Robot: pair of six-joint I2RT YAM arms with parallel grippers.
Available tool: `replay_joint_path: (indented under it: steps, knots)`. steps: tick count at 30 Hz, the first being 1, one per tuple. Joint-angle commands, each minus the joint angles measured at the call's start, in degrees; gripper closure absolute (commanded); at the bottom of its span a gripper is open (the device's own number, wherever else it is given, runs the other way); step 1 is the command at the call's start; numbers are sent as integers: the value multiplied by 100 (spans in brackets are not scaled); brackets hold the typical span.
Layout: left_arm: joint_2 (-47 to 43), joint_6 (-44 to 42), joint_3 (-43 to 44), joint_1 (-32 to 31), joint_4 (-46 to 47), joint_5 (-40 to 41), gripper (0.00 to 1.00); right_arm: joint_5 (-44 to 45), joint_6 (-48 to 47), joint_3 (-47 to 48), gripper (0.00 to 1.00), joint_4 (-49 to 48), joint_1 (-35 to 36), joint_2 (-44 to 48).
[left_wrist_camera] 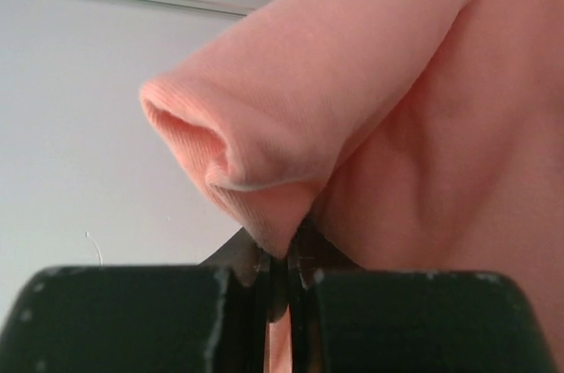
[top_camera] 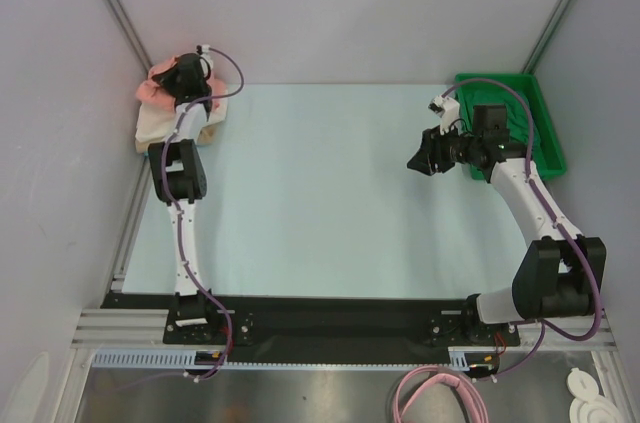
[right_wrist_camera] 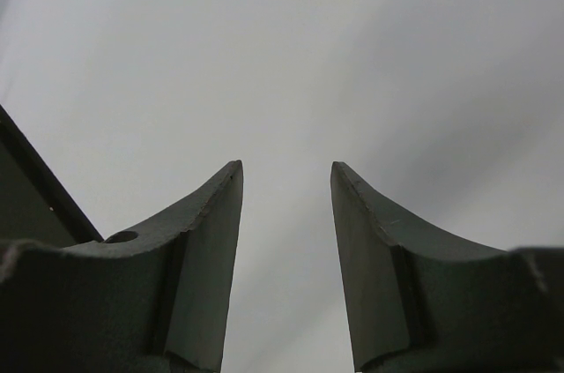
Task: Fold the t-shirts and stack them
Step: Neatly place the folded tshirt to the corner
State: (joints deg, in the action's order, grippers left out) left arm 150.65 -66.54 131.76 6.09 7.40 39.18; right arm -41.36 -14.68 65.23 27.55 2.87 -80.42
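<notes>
A salmon-pink t-shirt [top_camera: 152,86] lies crumpled on a pile of pale white and tan shirts [top_camera: 150,127] at the table's far left corner. My left gripper [top_camera: 190,78] is over that pile, shut on a fold of the pink shirt [left_wrist_camera: 352,108], which fills the left wrist view; its fingers [left_wrist_camera: 256,267] pinch the cloth. My right gripper [top_camera: 418,159] hangs open and empty above the table's right side, left of the tray; the right wrist view shows its fingers [right_wrist_camera: 211,241] spread against plain grey. A dark green shirt shows in the tray.
A bright green plastic tray [top_camera: 541,123] stands at the far right, partly behind the right arm. Grey walls close the left, back and right sides. The pale table top [top_camera: 320,193] stretches between the two arms.
</notes>
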Motion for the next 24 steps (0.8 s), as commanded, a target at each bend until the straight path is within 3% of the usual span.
replay_joint_path:
  steps: [1, 4, 7, 8, 9, 11, 17, 18, 20, 24]
  knots:
    - [-255, -25, 114, 129, 490, 2, 94, -12, -62, 7, 51, -83, -15, -26]
    - [-360, -130, -115, 121, 754, 28, 84, -21, -79, 7, 51, -66, -24, -26]
    - [-492, -323, -430, 51, 1236, 212, 43, -21, -79, 7, 50, -66, -24, 0]
    - [-571, -429, -615, 7, 1742, 265, 21, -30, -79, 7, 50, -57, -32, 9]
    - [-676, -621, -860, -37, 2130, 309, 10, -30, -70, 7, 50, -57, -33, 35]
    - [-1244, -641, -1783, -230, 3043, 354, 0, -56, -70, -19, 50, -83, -59, 62]
    - [-3126, 799, -3759, -1082, 2584, 363, 0, -12, 26, -168, 43, -354, -112, 263]
    - [-3669, 1192, -4007, -1214, 2461, 310, 0, -3, 70, -325, 33, -451, -138, 342]
    - [-4287, 1738, -4638, -1574, 1709, 153, 0, 40, 105, -502, 25, -838, -155, 597]
    - [-5840, 4132, -5116, -1900, -209, -1074, 0, 549, 386, -1161, 1, -1856, -217, 1115]
